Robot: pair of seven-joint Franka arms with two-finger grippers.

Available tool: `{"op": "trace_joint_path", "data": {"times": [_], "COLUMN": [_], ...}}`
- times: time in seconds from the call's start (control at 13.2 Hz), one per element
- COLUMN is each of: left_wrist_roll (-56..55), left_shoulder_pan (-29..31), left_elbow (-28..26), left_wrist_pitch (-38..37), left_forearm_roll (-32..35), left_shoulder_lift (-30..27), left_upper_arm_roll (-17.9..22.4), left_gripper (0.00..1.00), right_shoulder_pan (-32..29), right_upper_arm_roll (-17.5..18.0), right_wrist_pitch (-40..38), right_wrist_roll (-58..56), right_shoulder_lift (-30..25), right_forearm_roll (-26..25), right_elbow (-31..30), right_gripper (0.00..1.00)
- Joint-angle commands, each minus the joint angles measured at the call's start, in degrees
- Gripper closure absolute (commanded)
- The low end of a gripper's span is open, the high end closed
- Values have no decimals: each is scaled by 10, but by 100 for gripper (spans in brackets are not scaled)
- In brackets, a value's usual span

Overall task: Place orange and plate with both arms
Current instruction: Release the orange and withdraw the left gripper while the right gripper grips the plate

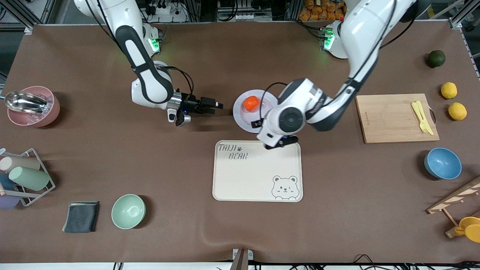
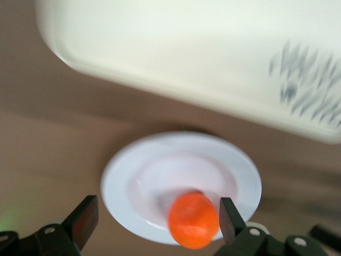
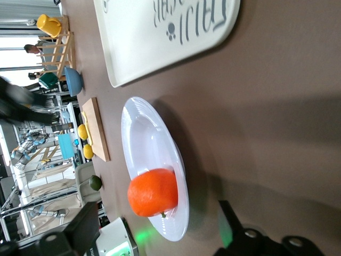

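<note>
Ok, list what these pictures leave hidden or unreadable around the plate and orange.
- Front view: the left arm's wrist covers part of the plate beside the orange.
- Front view: the left gripper is mostly hidden under its own wrist.
- Left wrist view: the tray's lettering is blurred.
- Right wrist view: the right gripper is cut off by the picture's edge.
</note>
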Motion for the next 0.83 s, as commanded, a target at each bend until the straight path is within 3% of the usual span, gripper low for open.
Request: {"op": "trace_joint_path", "data": {"times": [0.0, 0.3, 0.61, 0.76], "left_wrist_roll": [-3, 11, 83, 122], "left_shoulder_pan": [60, 134, 172, 182], "left_elbow": [7, 24, 24, 22], "left_wrist_pitch": [-13, -12, -13, -14], "left_forearm_roll": [30, 113, 145, 151], "left_shoulder_lift": [-35, -38, -51, -70], "left_upper_arm_roll": [-3, -5, -4, -4], "left_gripper": [0, 0, 0, 0], "right_shoulder_pan": [25, 37, 69, 73], "right_upper_arm_roll": [-6, -6, -6, -6], "right_wrist_pitch": [7, 5, 8, 9], "right_wrist_roll": [-56, -74, -75, -76], "right_shoulder_lift": [25, 47, 70, 80], "right_forearm_roll": [60, 96, 150, 154], "right_elbow": [6, 18, 41, 49], "right_gripper": [10, 27, 39, 41]}}
